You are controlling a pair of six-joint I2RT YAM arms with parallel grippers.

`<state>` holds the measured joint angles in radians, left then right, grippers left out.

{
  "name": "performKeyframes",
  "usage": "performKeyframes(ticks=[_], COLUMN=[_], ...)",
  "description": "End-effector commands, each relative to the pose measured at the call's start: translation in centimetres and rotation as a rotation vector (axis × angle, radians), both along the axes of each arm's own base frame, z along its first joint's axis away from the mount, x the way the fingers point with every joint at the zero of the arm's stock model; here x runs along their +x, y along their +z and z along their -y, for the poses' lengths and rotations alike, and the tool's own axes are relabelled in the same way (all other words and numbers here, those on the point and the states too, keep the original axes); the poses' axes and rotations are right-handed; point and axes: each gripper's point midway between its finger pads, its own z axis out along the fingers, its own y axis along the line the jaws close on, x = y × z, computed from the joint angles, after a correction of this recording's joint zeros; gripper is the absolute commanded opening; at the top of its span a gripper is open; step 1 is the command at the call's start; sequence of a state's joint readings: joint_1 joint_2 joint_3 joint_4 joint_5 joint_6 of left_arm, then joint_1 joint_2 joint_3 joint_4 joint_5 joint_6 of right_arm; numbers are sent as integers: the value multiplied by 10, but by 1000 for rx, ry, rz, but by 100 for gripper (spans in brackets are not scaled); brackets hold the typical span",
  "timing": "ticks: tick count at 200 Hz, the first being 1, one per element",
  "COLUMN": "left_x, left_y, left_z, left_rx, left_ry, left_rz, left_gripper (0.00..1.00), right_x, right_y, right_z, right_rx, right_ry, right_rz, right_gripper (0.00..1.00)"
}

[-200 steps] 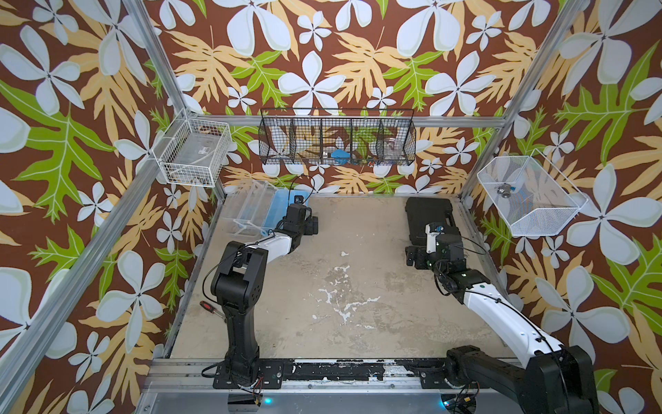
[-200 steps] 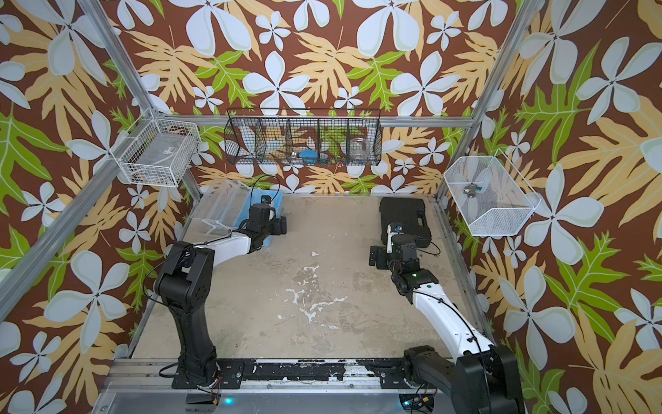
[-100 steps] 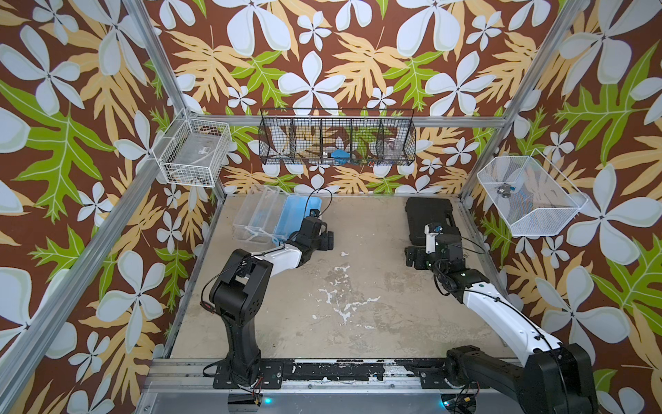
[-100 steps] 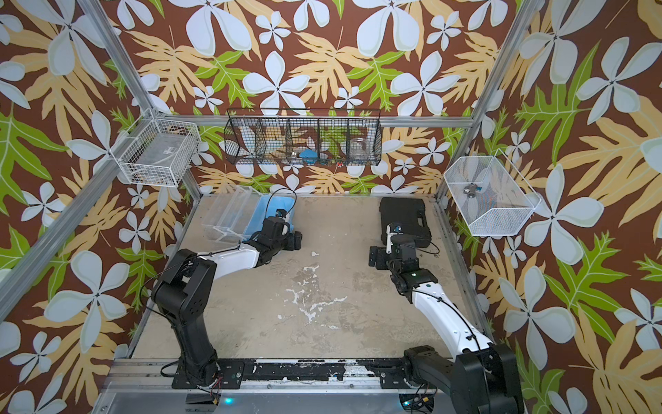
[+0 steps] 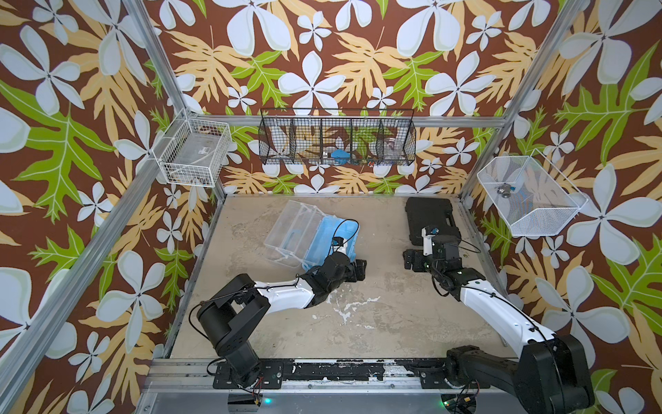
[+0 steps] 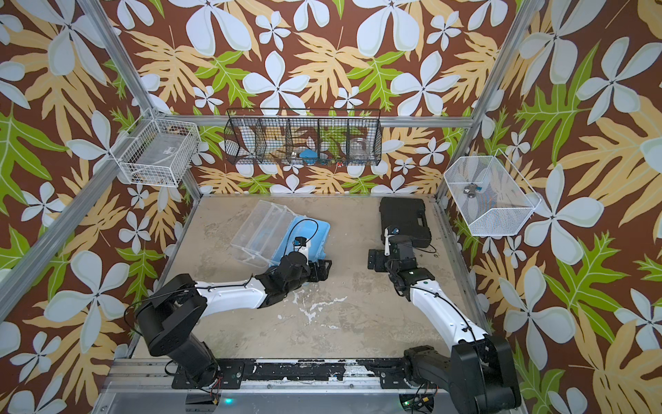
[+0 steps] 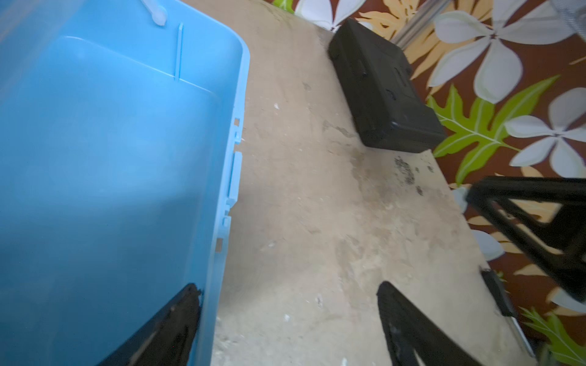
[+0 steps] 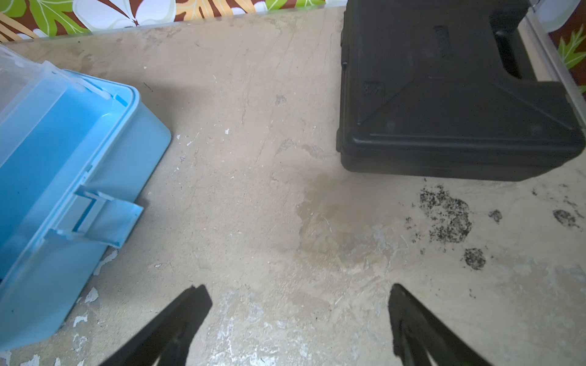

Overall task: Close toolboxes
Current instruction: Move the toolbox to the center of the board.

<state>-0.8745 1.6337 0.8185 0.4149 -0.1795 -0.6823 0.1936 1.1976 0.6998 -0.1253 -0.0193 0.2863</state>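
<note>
Toolbox (image 5: 324,238): far left, clear lid (image 5: 290,229) open.
Left end effector (image 7: 289,286): spread wide, empty, beside toolbox.
Right end effector (image 8: 298,288): spread wide, empty, near black case (image 5: 430,218).

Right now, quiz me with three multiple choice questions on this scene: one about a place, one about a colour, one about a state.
1. Where does the black case lie?
A. at the far right corner of the table
B. at its middle
C. at its near left corner

2. What colour is the body of the toolbox?
A. red
B. light blue
C. green

3. How is its transparent lid?
A. shut and latched
B. swung open
C. taken off, lying apart

Answers:
1 A, it sits by the back edge and the right-hand frame in both top views.
2 B, the tub is plainly light blue.
3 B, the lid leans back from the tub, joined along one edge.
</note>
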Motion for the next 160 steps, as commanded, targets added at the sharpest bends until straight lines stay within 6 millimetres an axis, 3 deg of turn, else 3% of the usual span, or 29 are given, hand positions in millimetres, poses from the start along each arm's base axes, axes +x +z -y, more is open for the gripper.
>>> performKeyframes(ticks=[1, 20, 40, 60, 79, 100, 117, 130, 160], left_x=[-2, -7, -12, 0, 23, 32, 27, 25, 31], left_y=[31, 59, 106, 159, 188, 197, 197, 190, 162], left_z=[4, -2, -17, -58, -132, -211, -250, -265, -276], left_rx=[-76, -99, -50, 57, 117, 126, 126, 131, 104], left_ry=[29, 21, -1, 39, 169, 319, 400, 424, 416], left_rz=[35, 91, 219, 317, 351, 349, 355, 341, 268], left_gripper=[96, 100, 100, 100, 100, 100, 99, 99, 99], right_x=[-2, -4, -5, -4, -4, -3, 3, 6, 7], right_y=[-4, -7, -9, -4, 0, -2, -10, -18, -38], right_z=[-5, -9, -19, -43, -84, -134, -159, -179, -212], right_rx=[51, 93, 162, 194, 212, 261, 272, 276, 231], right_ry=[-4, -9, -7, 18, 44, 78, 88, 109, 140], right_rz=[-28, -37, -54, -62, -60, -61, -87, -103, -131], right_gripper=[93, 92, 90, 87, 85, 82, 80, 77, 74])
